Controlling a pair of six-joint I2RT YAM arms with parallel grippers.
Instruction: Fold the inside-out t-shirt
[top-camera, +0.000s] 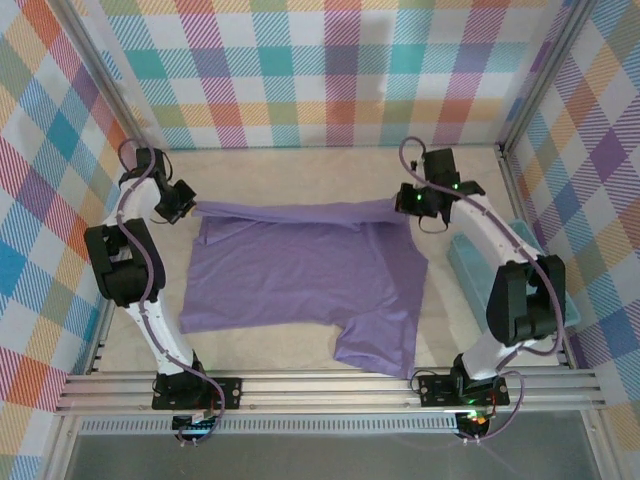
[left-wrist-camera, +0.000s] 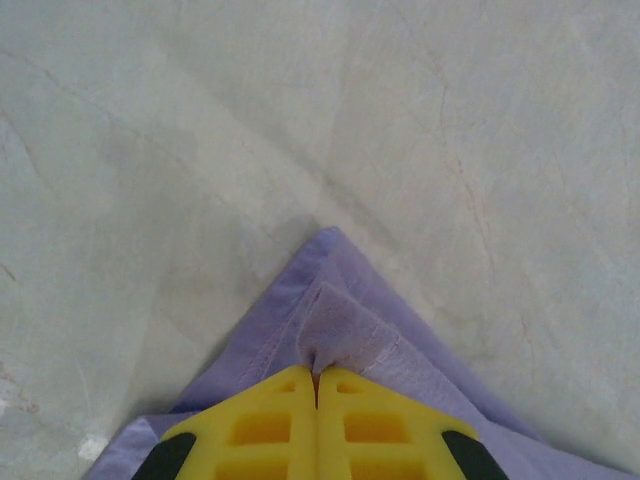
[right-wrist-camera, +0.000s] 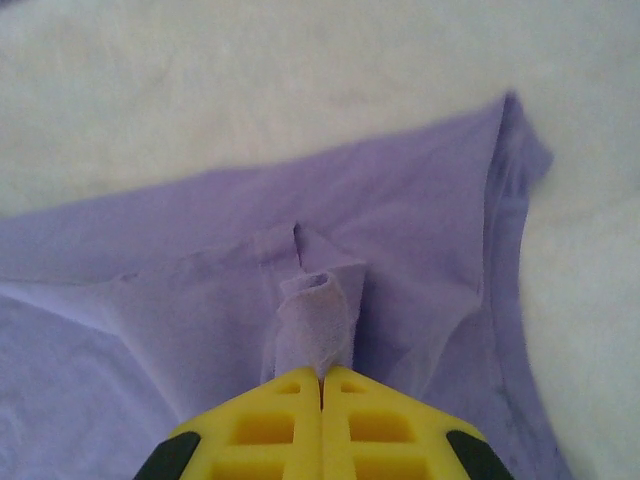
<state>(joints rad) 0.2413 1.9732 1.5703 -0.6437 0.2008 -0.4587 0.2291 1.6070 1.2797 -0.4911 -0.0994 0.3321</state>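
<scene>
Both upper corners of the lavender t-shirt, spread mid-frame on the worktop, are pinched: left tool clamps the upper-left corner, right tool clamps a bunched fold at upper right.

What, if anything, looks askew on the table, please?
The lavender t-shirt lies uneven: the left gripper and right gripper pinch its far edge, but its right side is doubled over, a flap jutting nearward.
</scene>
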